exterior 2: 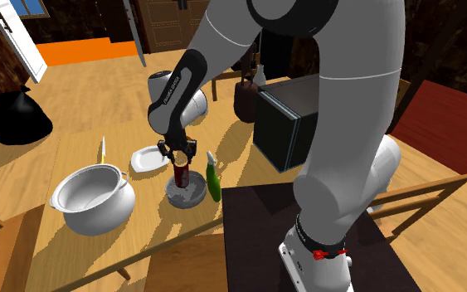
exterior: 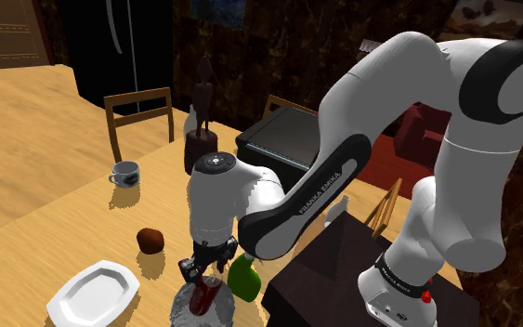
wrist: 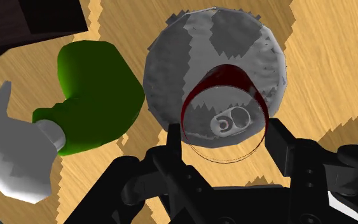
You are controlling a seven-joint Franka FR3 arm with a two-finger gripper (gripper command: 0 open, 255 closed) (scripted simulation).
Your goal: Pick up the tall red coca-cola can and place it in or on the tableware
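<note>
1. Between the black fingers of the hand, the tall red can stands upright with its silvery pull-tab top facing the wrist. The fingers press its curved sides from opposite flanks, clamped near the rim, so the smooth body hangs free below.
2. Directly under the can lies a round grey dish, shallow and mottled. The arm holds the can over it, I judge, because this is the tableware chosen for the drop. The base looks at or just above the dish, but I cannot tell whether they touch.
3. Just beside the dish, at two o'clock from the can in the shoulder view, is a glossy green bottle with a pale neck. It is near enough that a straight upward retreat seems wise.
4. On the wood-grained bench, a white plate with an angular rim sits at nine o'clock from the can. A rounded brown lump sits at ten o'clock.
5. In the second exterior view a white two-handled pot, deep and round-bellied, stands at eight o'clock from the can.
6. Farther off in the shoulder view, a small mug stands at eleven o'clock. A wooden chair is pushed up beyond it.
</note>
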